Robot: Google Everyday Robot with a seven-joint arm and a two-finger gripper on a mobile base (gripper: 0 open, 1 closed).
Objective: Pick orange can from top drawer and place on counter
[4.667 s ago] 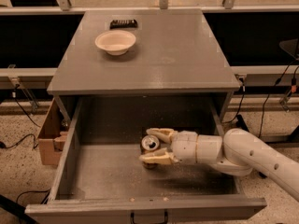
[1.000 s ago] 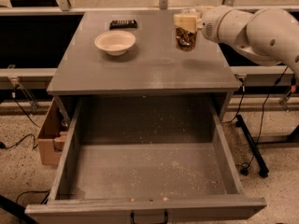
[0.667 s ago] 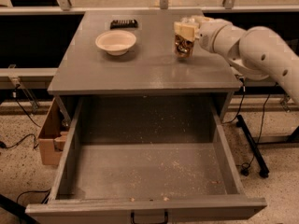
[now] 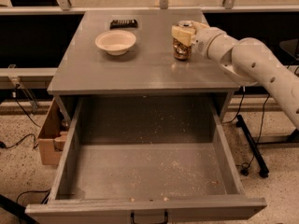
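a: where is the orange can seen?

b: it is shown upright on the counter, toward the right rear part. its upper half is between the cream fingers of the gripper. the fingers are opening around the can's sides just under the silver lid. the lower half of the can is left showing beneath them, with its base apparently set on the grey top.

a: and what is pictured around the fingers?

b: to their right, the white arm is seen reaching in from the frame's right edge. to their left and well apart, a cream bowl is set on the counter. beyond the bowl, a flat dark object is laid near the rear edge. below and in front of the fingers, the top drawer is pulled out wide, and its grey floor is speckled with crumbs. a small dark handle is fixed at the middle of its front panel. a cardboard box is stood on the floor beside the drawer's left wall.
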